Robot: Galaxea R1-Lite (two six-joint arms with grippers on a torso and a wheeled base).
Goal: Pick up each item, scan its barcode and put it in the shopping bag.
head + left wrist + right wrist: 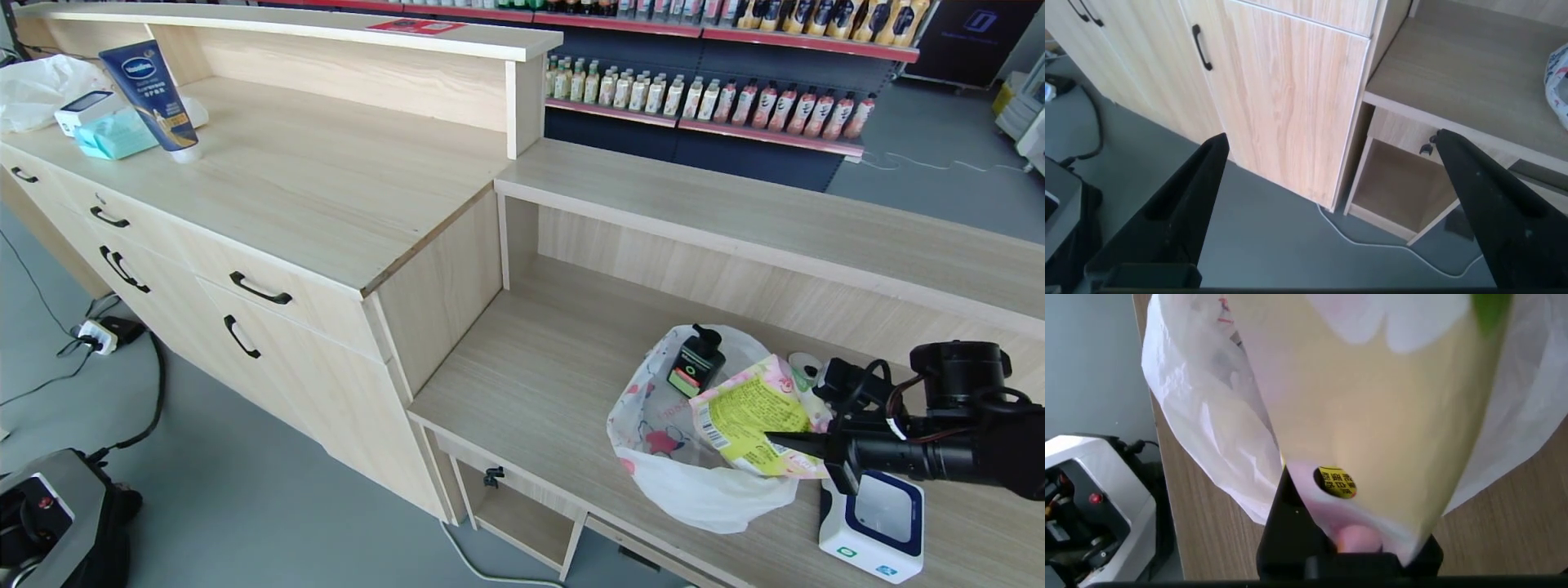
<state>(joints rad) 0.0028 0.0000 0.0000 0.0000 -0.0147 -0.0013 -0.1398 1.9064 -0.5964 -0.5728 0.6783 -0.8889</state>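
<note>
Nearest to me, at the front right edge of the lower counter (pixel 539 367), stands the white scanner (pixel 872 527). Close over it my right pincer (pixel 804 447) is clamped on one end of the yellow snack packet (pixel 747 412). The packet hangs over the mouth of the shopping bag (pixel 702 494), not yet inside.

I judge the packet to be light and soft, with smooth film that can slip. Its content may break under strong pressure, so the flat sealed border is the best place to hold, with a modest squeeze.

Inside the bag, on its far side, a black bottle (pixel 696 363) stands upright. My left pincer (pixel 1329 143) hangs with fingers apart over the floor (pixel 1274 237), beside the cabinet (pixel 1290 90). Far off, near the left edge of the upper counter (pixel 326 188), a blue tube (pixel 151 94) and a teal pack (pixel 114 135) wait.
</note>
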